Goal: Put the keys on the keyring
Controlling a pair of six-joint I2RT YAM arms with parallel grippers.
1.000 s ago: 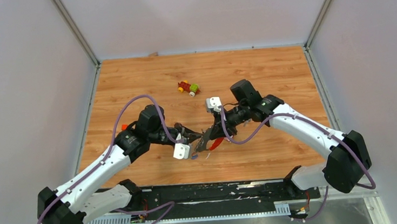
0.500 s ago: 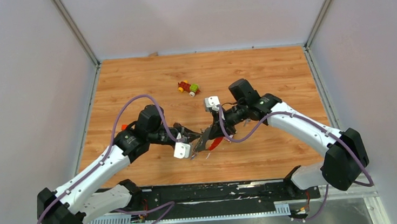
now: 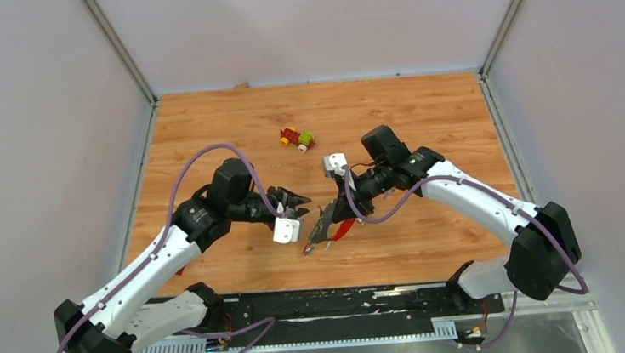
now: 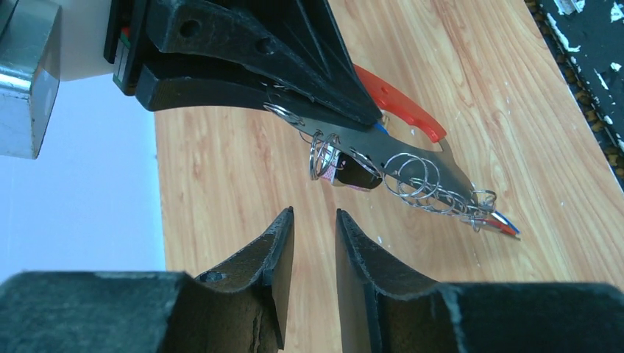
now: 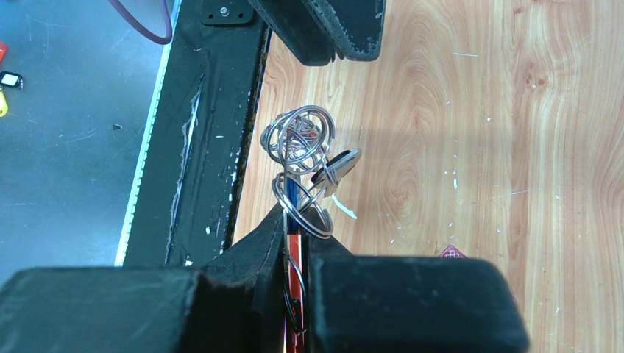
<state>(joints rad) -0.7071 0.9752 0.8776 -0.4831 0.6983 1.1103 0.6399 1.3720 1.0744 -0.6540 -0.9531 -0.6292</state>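
Now the left end effector (image 4: 313, 220) has let go and backed off. Its jaws stand slightly apart with nothing between them, just short of the thin metal keyring with grey and red crescent fobs (image 4: 401, 158). The right end effector (image 5: 294, 239) stays clamped on the keyring's fob end and carries it alone, apparently clear of the wood-grain bench (image 3: 423, 115). This suggests one threading attempt has ended and a re-grasp comes next. The keyring's long axis runs out from the right end effector's tips and crosses in front of the left end effector. The small silver keys with coloured plastic heads (image 4: 499, 220) hang at its far end.
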